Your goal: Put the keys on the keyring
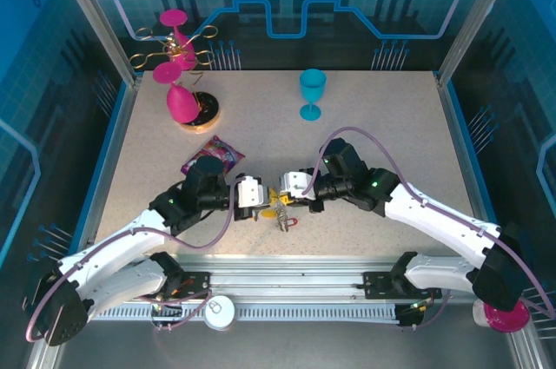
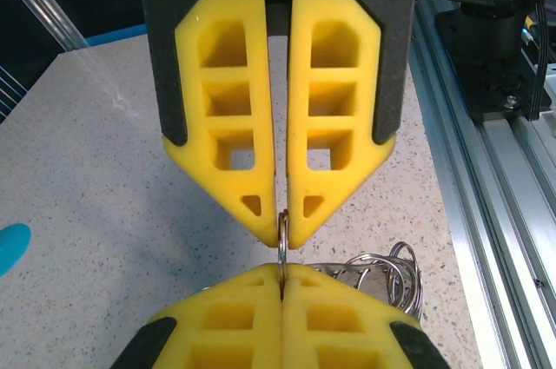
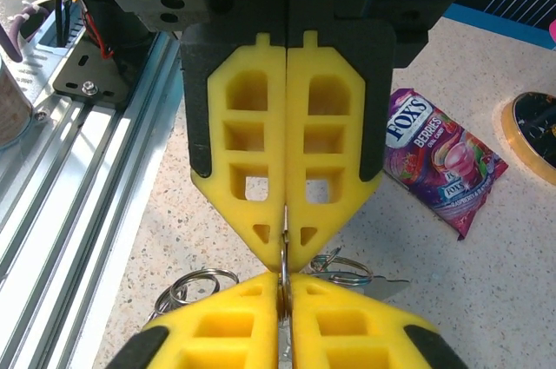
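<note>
Only the left claw is squeezed together on the thin, edge-on keyring [image 2: 282,243], with the right still slightly open around it: your left gripper [image 2: 282,275] and right gripper [image 3: 284,280] meet tip to tip near the sweet packet [image 3: 441,159], on its side towards the rail. The keys [image 2: 375,273] hang in a bunch of small rings just beside the fingertips. With so little metal under the left pads, I'd judge that any twist or pull between the arms could pop the ring out of the pinch, dropping the bunch or jamming the yellow tips against each other.
</note>
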